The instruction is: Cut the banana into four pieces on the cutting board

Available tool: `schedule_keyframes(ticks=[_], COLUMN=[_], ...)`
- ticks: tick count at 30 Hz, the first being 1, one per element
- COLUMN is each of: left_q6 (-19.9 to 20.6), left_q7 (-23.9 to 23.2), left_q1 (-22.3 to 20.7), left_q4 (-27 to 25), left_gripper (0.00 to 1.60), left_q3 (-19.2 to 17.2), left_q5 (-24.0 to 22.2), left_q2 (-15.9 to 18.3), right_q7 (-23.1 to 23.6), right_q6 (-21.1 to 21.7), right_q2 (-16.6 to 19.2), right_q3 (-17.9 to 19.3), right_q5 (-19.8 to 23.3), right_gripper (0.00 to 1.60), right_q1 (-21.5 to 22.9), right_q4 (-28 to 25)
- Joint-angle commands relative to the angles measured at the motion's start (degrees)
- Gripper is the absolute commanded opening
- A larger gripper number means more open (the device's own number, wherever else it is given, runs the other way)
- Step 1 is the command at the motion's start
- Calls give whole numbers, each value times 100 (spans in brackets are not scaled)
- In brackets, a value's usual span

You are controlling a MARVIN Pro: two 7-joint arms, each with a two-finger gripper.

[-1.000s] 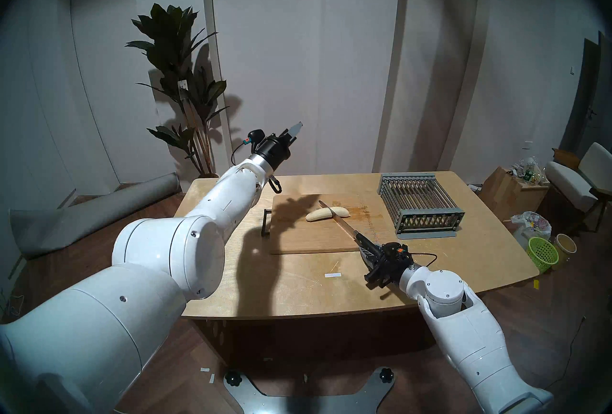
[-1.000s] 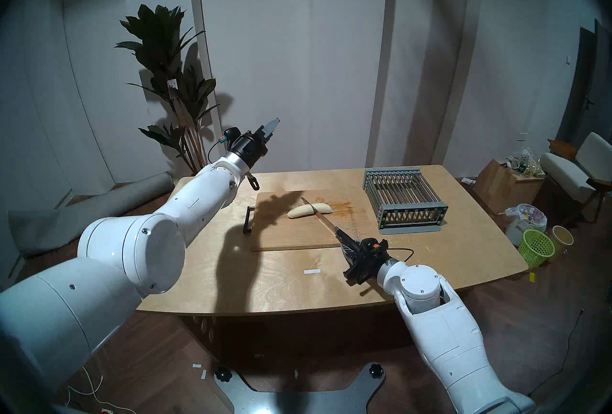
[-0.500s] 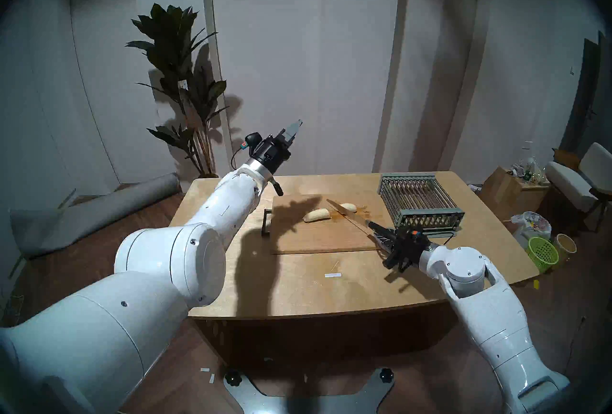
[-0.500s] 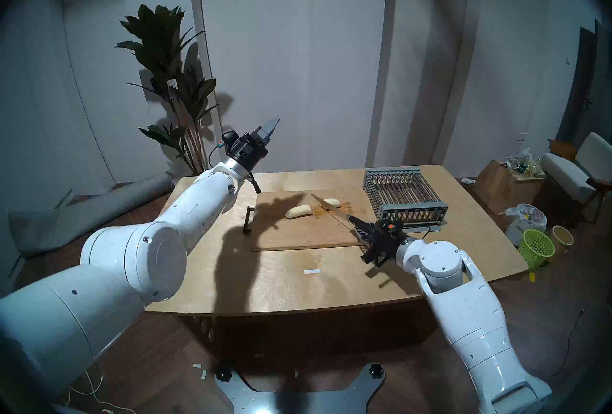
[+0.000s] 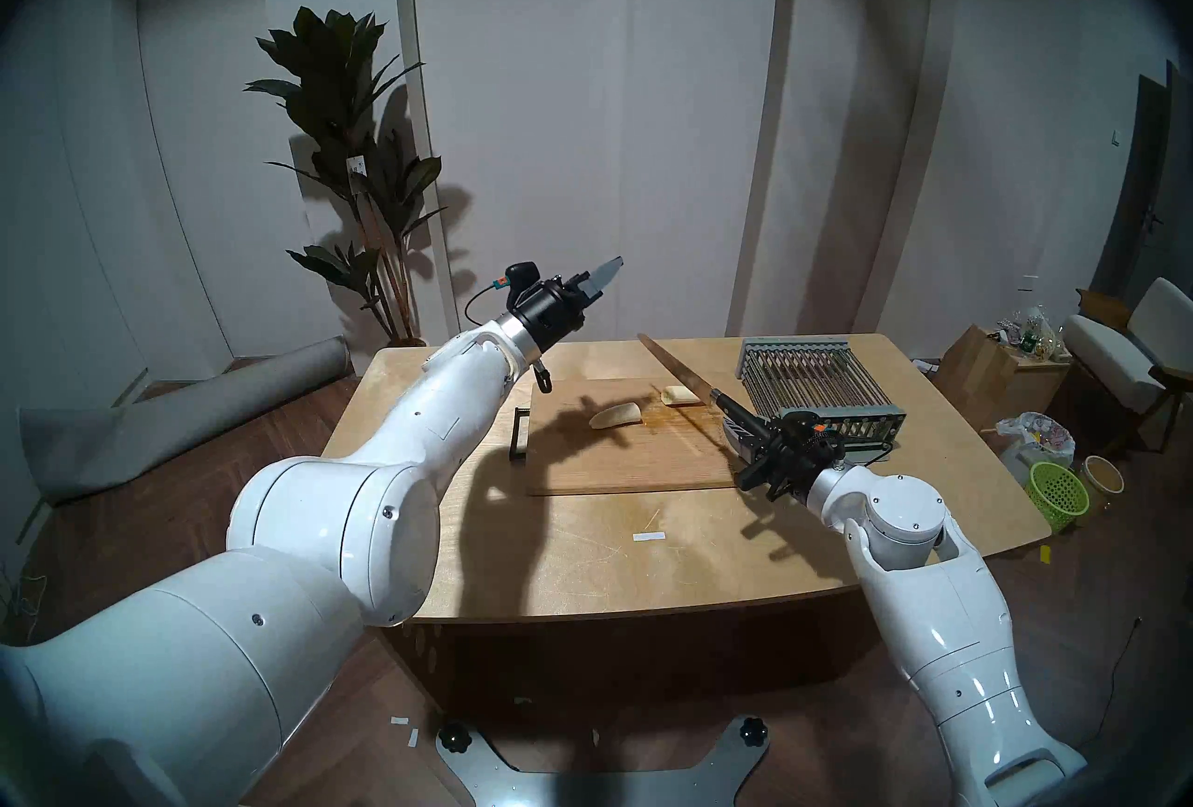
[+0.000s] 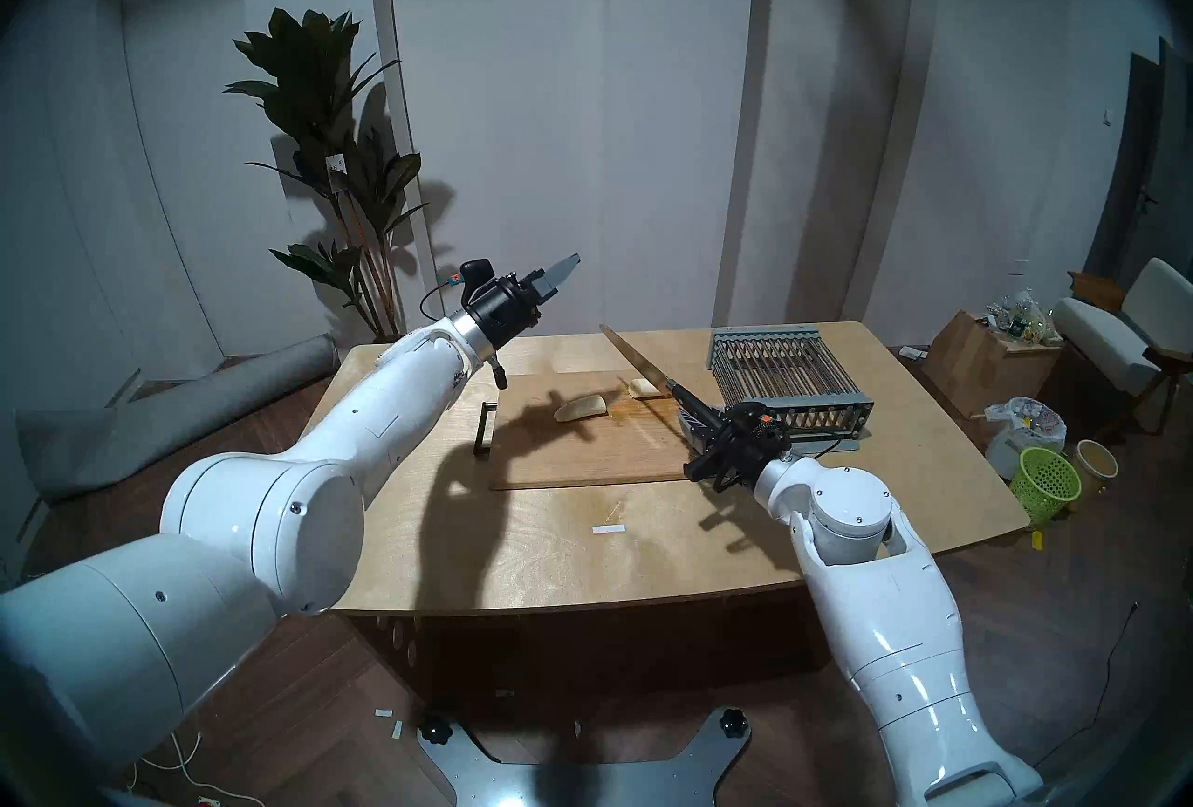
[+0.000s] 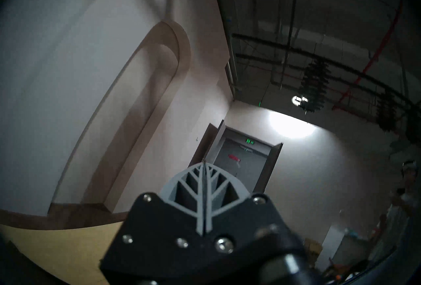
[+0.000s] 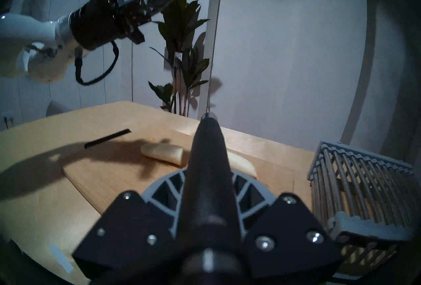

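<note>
The big pale table (image 5: pixel 581 554) fills the middle of the room. On it lies the cutting board (image 5: pixel 620 463), a brown wooden board with a black handle (image 5: pixel 518 436) at its left end. To the right of the board sits a grey rack (image 5: pixel 820 392) made of thin bars.

The left gripper (image 5: pixel 607 272) hangs high in the air above the far left side of the table. Its two grey fingers are pressed together with nothing between them.

The right gripper (image 5: pixel 742 431) is low, over the right edge of the board. Its jaws are clamped on the black handle of a long knife (image 5: pixel 674 363). The blade sticks up and away, lifted clear of the board.

The banana is in two pieces on the far part of the board. The bigger piece (image 5: pixel 616 416) lies near the middle. The smaller piece (image 5: pixel 678 395) lies a little apart, to the right and farther back, just beside the knife. A wet brown smear (image 5: pixel 671 417) marks the board near the pieces.

A small white strip (image 5: pixel 649 536) lies on the table in front of the board.
</note>
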Motion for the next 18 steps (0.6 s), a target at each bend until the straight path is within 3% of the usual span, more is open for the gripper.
schedule_keyframes(ticks=[1, 9, 18], left_q6=[-462, -757, -561], left_q7=[263, 797, 1344], left_q1=[100, 388, 686], left_q4=[-354, -843, -1538], left_gripper=[0, 0, 0], left_q3=[264, 450, 581], left_q5=[432, 913, 1211], left_q2=[349, 665, 723], right_q7=[-198, -615, -1028], right_q6=[-161, -334, -258], right_q2=[-630, -1216, -1328], right_q3=[-203, -319, -529], right_q5=[560, 957, 807], right_gripper=[0, 0, 0], right_q1=[-15, -11, 64], right_q4=[-18, 177, 349])
